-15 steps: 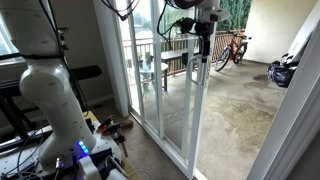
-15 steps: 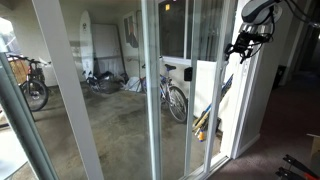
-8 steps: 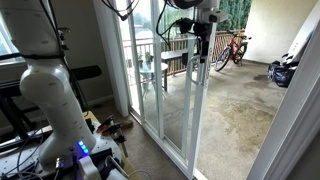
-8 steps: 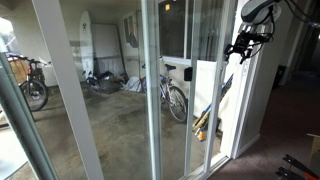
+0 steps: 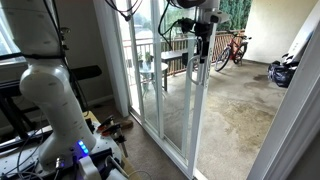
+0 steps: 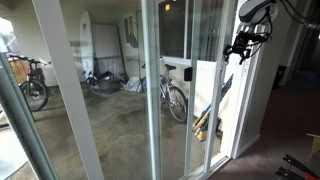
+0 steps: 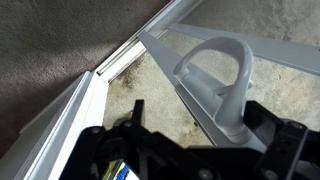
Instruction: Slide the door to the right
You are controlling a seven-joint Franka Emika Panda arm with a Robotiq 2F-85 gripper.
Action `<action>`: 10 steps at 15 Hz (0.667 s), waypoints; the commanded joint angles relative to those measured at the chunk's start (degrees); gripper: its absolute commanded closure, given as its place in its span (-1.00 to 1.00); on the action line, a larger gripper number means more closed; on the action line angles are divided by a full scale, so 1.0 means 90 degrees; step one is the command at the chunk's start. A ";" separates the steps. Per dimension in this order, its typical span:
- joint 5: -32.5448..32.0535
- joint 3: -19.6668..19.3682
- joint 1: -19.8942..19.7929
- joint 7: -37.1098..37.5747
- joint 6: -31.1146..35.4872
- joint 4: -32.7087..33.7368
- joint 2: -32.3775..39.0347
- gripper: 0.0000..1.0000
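Patio concrete [image 5: 240,100] beyond; end effector [image 7: 198,132] spread wide, straddling door [image 5: 185,90] handle [image 7: 215,80].

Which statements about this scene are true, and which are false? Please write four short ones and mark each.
1. The end effector is high up, close to the door. True.
2. The wrist view shows a white loop-shaped handle. True.
3. A car is parked outside the glass. False: a bicycle stands there, and no car is in view.
4. The end effector is closed on a cup. False: its jaws stand open with the handle between them, and there is no cup.
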 commanded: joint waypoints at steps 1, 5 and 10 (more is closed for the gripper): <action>0.0026 -0.0024 -0.0112 -0.0161 -0.0081 0.0142 0.0410 -1.00; 0.0074 0.0009 -0.0102 -0.0169 0.0020 0.0113 0.0544 -1.00; -0.0020 -0.0101 -0.0199 -0.0171 -0.0004 0.0295 0.0623 -1.00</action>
